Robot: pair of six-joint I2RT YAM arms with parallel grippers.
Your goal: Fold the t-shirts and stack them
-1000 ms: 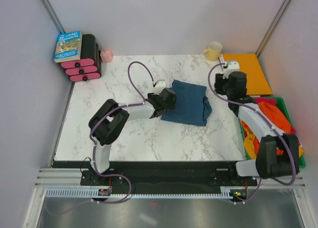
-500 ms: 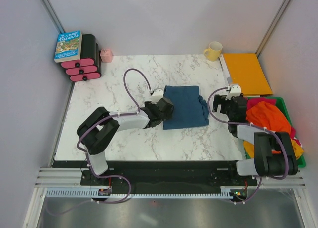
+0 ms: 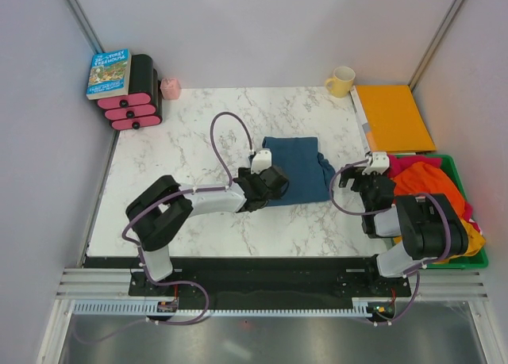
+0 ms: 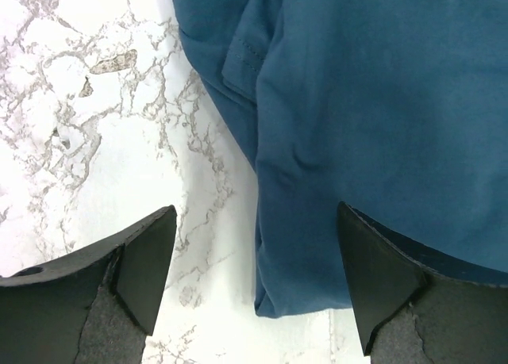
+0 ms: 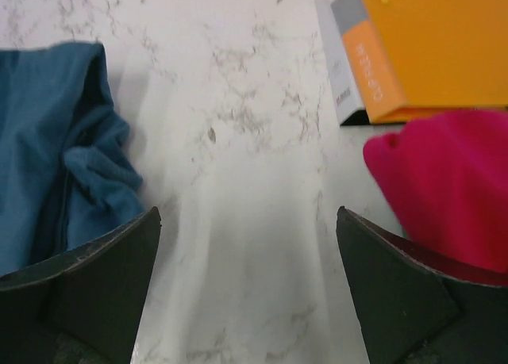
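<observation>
where the blue t-shirt [image 3: 298,170] lies: it is spread flat on the marble desk [image 3: 182,158], right of the middle, as a rough rectangle; its right edge is seen bunched into loose folds.
left pincer [image 4: 255,217]: it is held wide open and nothing is gripped; it is placed low at the near left corner of the blue t-shirt, so that one finger is seen over bare marble and the other over the cloth, with the hem of the shirt between them.
right pincer [image 5: 248,217]: it is spread wide and nothing is held; it is set above bare desk, between the bunched edge of the blue t-shirt and a pink garment [image 5: 444,182].
green bin [image 3: 481,261]: it is placed at the right edge of the desk and is heaped with orange clothes [image 3: 432,182], yellow and pink cloth being seen among them.
orange folder [image 3: 393,114]: it is laid flat in the far right corner, just beyond the green bin.
yellow mug [image 3: 341,81]: it is stood upright at the far edge, just left of the orange folder.
book [image 3: 109,72]: it is rested on a black and pink rack [image 3: 135,102] at the far left corner.
</observation>
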